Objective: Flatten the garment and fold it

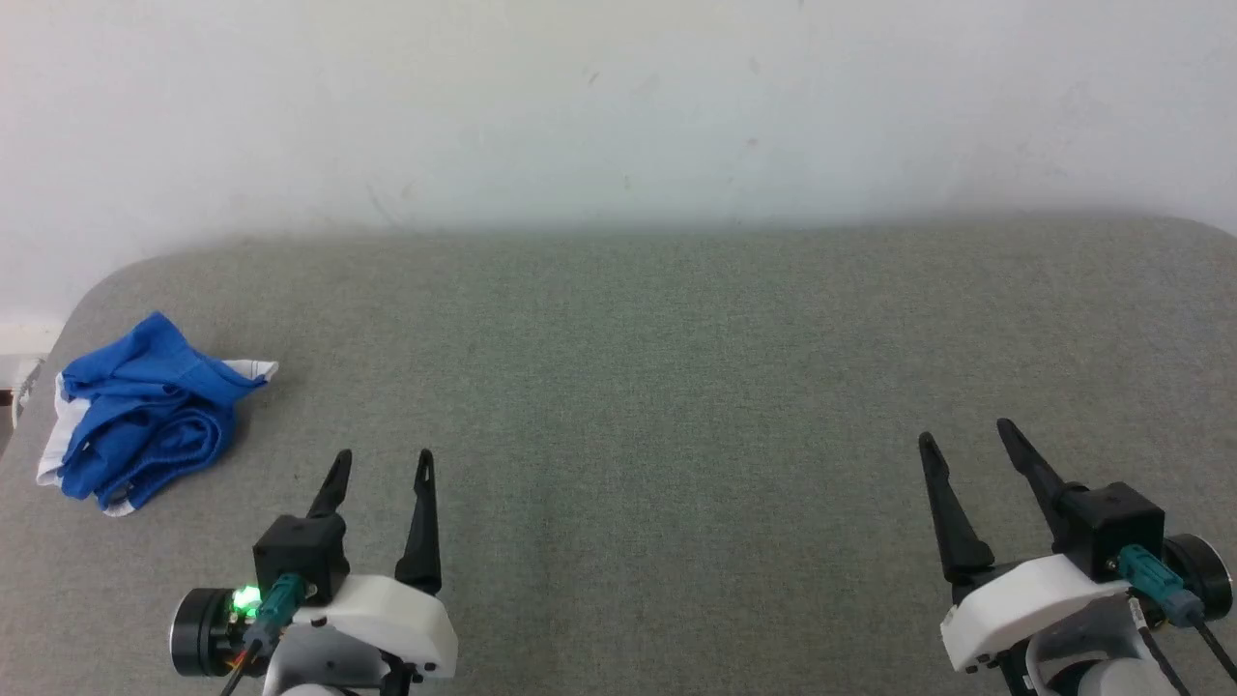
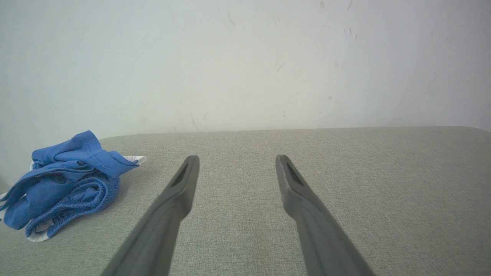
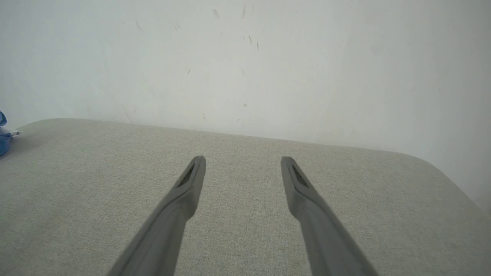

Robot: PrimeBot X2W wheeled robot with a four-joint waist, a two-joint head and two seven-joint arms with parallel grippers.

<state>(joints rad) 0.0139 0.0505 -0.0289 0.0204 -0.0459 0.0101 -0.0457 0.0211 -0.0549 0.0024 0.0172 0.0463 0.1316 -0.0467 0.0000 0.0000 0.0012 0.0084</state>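
The garment (image 1: 145, 416) lies crumpled in a heap at the far left edge of the grey desk (image 1: 676, 387), blue with white trim showing. Near it, to its right and closer to the robot, the left end effector (image 1: 384, 461) is released, fingers spread, not touching the cloth. Well apart at the right, the right end effector (image 1: 964, 431) is likewise released, grasping nothing.

I see the shorts (image 1: 145, 416) bunched in a crumpled bright blue heap with white trim poking out at its edges. The heap lies left of the left pincer (image 1: 384, 456), slightly beyond its tips and clear of them, and well apart from the right pincer (image 1: 965, 432).
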